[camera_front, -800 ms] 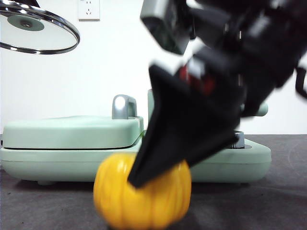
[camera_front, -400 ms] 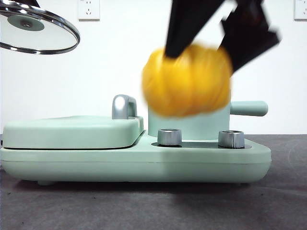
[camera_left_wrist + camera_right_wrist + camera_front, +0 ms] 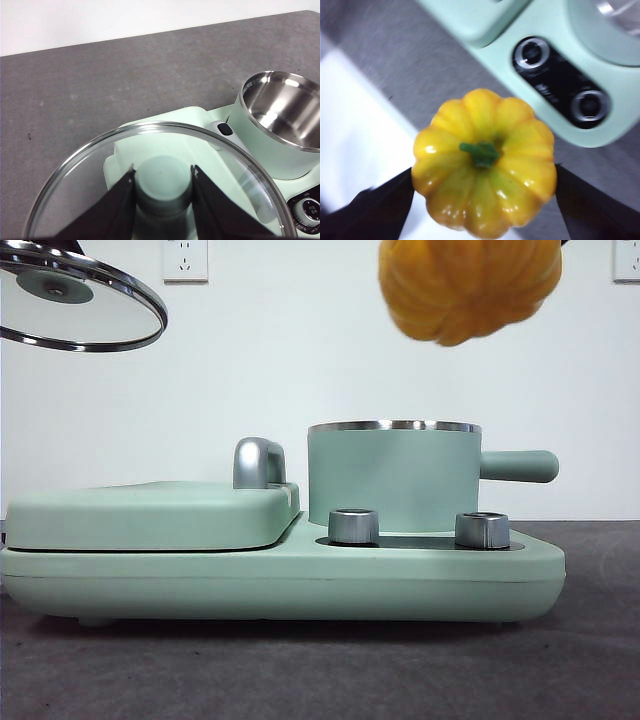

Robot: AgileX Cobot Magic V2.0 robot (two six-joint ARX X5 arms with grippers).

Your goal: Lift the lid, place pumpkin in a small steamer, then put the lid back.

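While the left gripper held the lid up at the top left of the front view, jaws clamped on either side of its mint-green knob, the right gripper had the pumpkin in the air, high above the small steamer and a bit toward its handle side. Right jaws pressed against the pumpkin's two flanks, green stem facing the wrist camera. Steamer sat uncovered on the mint-green appliance base, behind two steel dials, shiny steel inside showing with nothing in it. Flat mint-green cover with chrome handle lay beside it. Dark grey tabletop underneath.
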